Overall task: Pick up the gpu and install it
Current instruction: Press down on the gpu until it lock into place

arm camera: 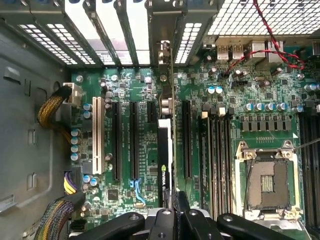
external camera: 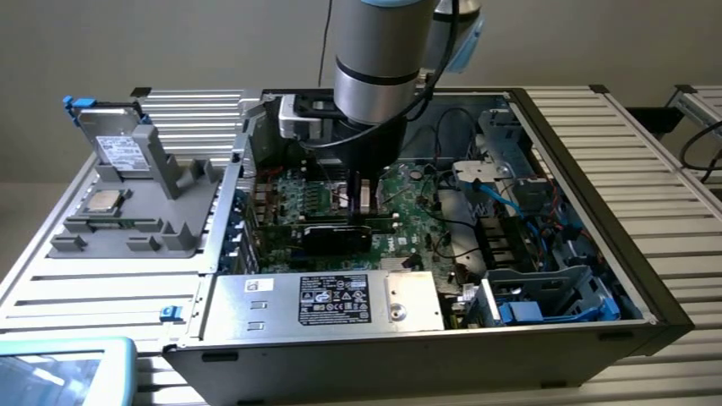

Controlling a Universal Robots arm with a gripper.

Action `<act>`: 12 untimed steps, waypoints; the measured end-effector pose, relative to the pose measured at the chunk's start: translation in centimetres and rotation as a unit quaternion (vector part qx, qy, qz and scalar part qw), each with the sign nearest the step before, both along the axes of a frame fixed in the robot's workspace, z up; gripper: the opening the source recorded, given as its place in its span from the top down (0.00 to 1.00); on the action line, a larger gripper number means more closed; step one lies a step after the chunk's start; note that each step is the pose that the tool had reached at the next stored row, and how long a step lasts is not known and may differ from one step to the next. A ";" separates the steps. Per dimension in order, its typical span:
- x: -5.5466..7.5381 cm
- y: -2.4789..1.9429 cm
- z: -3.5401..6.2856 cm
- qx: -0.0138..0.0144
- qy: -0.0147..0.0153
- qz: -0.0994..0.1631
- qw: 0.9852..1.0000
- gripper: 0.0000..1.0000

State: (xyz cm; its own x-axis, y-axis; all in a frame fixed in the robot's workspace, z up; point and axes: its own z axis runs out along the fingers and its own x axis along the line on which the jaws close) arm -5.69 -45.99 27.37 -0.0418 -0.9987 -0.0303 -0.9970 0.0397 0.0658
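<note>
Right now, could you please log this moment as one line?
gripper: shut on gpu | gpu: upright over motherboard slot | case: open

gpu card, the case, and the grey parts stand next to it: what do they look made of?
The thin green gpu card with black cooler: likely fibreglass circuit board, matte green edge; its cooler looks like black plastic with a printed logo. The open grey computer case: probably sheet metal, dull grey, with perforated slot covers. The grey parts stand on the exterior view's left: seemingly moulded or printed plastic, with a uniform matte grey look and blocky shapes.
</note>
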 end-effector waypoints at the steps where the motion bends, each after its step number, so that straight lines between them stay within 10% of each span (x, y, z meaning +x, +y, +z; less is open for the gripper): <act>1: 0.0 0.00 0.47 0.000 0.000 0.000 1.000 0.88; 12: 0.0 -0.01 1.52 -0.001 0.000 0.000 1.000 0.88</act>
